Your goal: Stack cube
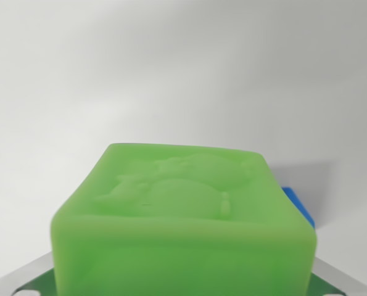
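Filling the wrist view, a soft green embossed cube (pixel 183 225) is sitting very close to the camera, probably being carried for stacking. A blue block's corner (pixel 300 206) is peeking out behind its right side. Whether the claw is pinching anything, I cannot tell.

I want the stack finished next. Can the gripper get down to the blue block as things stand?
Probably not for grasping: the green cube fills the view and covers nearly all of the blue block; the gripper's fingers can only partly be seen.

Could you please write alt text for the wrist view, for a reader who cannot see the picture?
A large green cube with a raised animal-like relief on its top face fills the lower half of the wrist view, very close to the camera. A small part of a blue object shows behind its right edge, on a plain white surface. The pincer's fingertips are partly visible at the bottom corners.
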Controlling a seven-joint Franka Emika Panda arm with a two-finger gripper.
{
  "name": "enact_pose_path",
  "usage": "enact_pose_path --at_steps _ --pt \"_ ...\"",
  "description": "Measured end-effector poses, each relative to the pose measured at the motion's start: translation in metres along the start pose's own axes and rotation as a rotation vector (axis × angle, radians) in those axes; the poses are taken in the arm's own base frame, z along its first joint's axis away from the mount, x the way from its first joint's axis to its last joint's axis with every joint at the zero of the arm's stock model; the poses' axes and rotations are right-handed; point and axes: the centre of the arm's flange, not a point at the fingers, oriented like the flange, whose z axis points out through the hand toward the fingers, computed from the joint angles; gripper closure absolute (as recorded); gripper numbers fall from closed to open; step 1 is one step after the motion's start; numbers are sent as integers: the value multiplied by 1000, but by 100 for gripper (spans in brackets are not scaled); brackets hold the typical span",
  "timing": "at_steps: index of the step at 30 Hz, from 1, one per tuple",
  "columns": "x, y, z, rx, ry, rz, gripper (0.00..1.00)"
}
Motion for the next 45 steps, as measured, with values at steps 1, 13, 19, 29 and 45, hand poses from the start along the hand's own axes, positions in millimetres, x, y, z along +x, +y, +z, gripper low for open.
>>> enact_pose_path --at_steps 1,13,19,29,45 --pt "0 2 0 0 0 1 100" --pt "-1 26 -2 1 0 6 100" --pt "-2 38 -3 0 -1 10 100" --pt "-3 58 -5 0 -1 15 100" --pt "-4 85 -6 3 1 21 100"
